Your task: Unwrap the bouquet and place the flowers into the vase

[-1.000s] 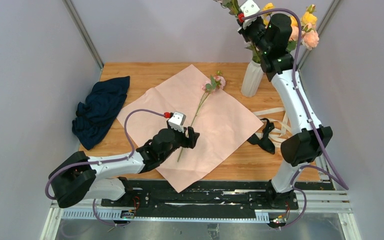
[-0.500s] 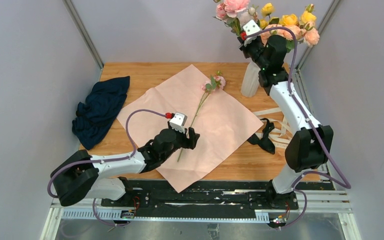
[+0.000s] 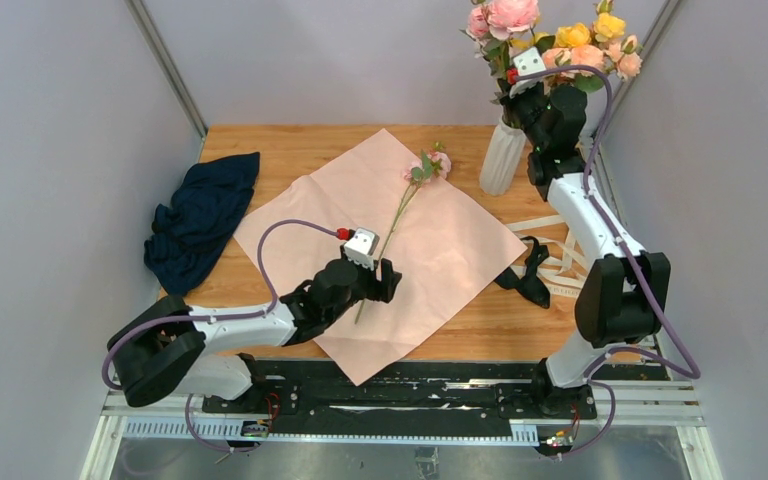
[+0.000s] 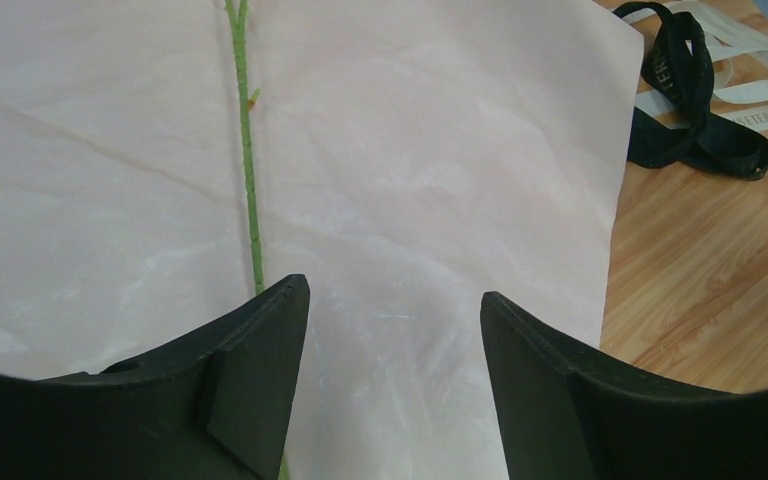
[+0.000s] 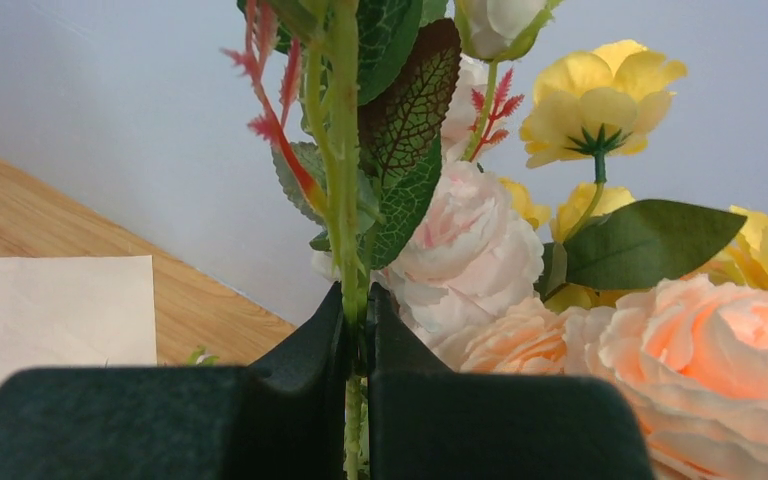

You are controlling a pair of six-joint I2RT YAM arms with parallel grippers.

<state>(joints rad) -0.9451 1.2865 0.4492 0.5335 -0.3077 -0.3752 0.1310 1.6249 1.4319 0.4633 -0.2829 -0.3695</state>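
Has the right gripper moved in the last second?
Yes. The right gripper came down and rightward toward the vase neck, shut on a stem.

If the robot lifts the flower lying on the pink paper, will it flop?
Probably a little: the flower has a long thin stem with the bloom at one end, so that end may droop. It looks light too.
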